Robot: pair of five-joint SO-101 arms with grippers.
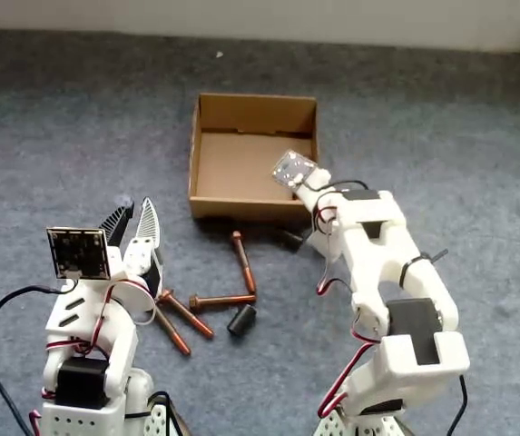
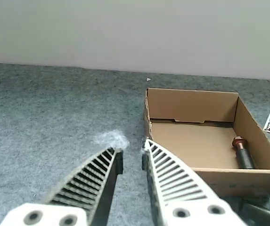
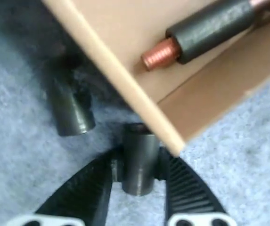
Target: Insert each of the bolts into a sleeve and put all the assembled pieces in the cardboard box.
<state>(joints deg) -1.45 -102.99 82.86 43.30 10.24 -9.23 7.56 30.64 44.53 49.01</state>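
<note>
Right gripper (image 3: 139, 162): clenched across sleeve (image 3: 137, 183), on carpet (image 3: 21, 155) just beside cardboard box (image 3: 125, 89) outer wall. Left gripper (image 2: 131, 157): spread, empty. Sleeve likely light, rigid, smooth, prone to roll; best held mid-length. Loose bolts (image 1: 243, 262) near box front.

Right gripper (image 3: 139, 170) clamped on a sleeve (image 3: 138, 143) outside the cardboard box (image 3: 111, 66).
The sleeve is gripped on both sides by the black fingers (image 3: 94, 188), just beside the box wall. A second sleeve (image 3: 71, 110) is seen lying on the grey carpet (image 3: 17, 155) nearby. Inside the box, an assembled piece (image 3: 210, 26) is noted, copper bolt (image 3: 159, 54) protruding.
</note>
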